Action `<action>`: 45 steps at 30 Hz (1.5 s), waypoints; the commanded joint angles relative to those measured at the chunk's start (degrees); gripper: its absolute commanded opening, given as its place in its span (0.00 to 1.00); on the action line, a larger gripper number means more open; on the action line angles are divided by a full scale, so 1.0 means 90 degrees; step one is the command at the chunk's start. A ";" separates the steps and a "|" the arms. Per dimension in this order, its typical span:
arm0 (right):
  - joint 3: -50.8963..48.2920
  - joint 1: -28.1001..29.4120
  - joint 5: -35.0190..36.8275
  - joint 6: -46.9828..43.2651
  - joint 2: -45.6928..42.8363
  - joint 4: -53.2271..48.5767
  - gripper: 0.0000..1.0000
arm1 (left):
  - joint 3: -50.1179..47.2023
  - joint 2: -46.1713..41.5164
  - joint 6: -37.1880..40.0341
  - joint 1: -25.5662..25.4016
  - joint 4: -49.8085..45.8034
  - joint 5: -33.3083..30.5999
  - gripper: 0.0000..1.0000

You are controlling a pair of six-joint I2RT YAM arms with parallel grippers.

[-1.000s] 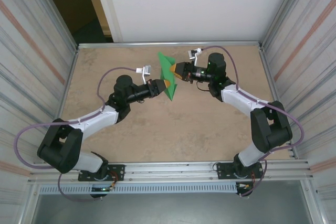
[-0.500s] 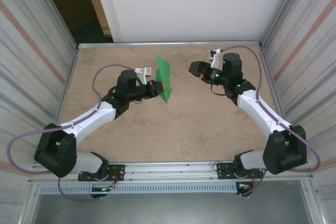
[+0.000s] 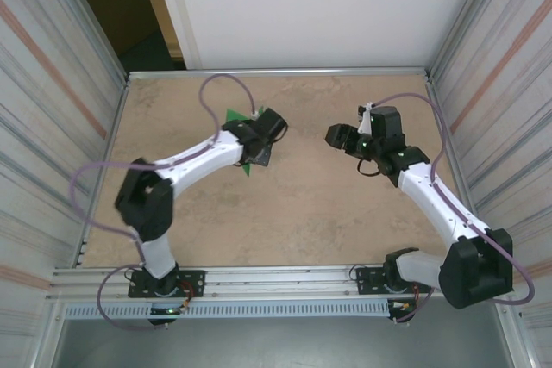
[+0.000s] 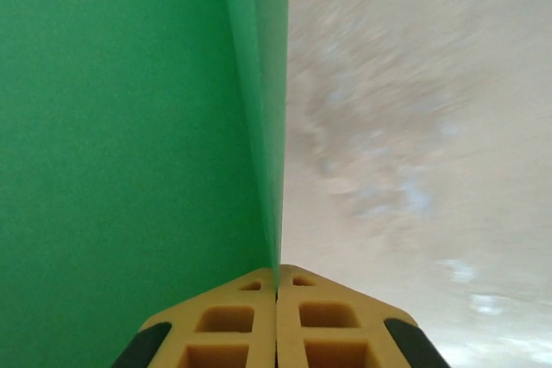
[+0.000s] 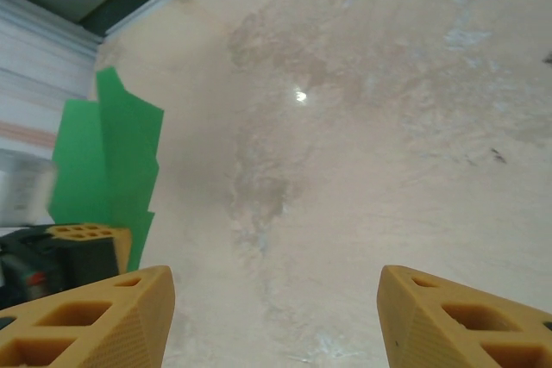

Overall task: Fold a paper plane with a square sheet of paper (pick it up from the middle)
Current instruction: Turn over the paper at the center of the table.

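My left gripper (image 4: 277, 275) is clamped on the square sheet of paper (image 4: 129, 127), and its fold runs straight out from the fingertips. My right gripper (image 5: 276, 299), jaws apart and empty, faces it from the right, well apart.

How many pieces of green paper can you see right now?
1. The green paper, folded, is pinched in the shut left gripper, left of centre in the overhead view. A second piece could be hidden under the arm.
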 commanded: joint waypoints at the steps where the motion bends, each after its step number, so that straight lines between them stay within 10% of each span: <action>1: -0.0162 -0.0159 0.0321 -0.0014 -0.0297 -0.0227 0.62 | 0.0575 0.0749 0.0150 -0.0129 -0.1530 -0.1639 0.07; 17: -0.0448 -0.0500 0.0277 0.0206 -0.0365 -0.0346 0.62 | 0.1795 0.2921 0.0110 -0.0454 -0.2029 -0.1788 0.13; 35: -0.0671 -0.0530 0.0038 0.0567 -0.0193 0.0176 0.61 | 0.1674 0.2129 -0.0395 -0.0741 -0.0524 0.1033 0.39; 41: -0.0798 -0.0549 0.0126 0.0620 -0.0201 0.0254 0.62 | 0.0088 0.0644 -0.0901 -0.0834 0.1475 0.3249 0.45; 45: -0.0863 -0.0550 -0.0126 0.0637 -0.0099 0.0427 0.63 | -0.1055 -0.0361 -0.1207 -0.0637 0.2507 0.3425 0.55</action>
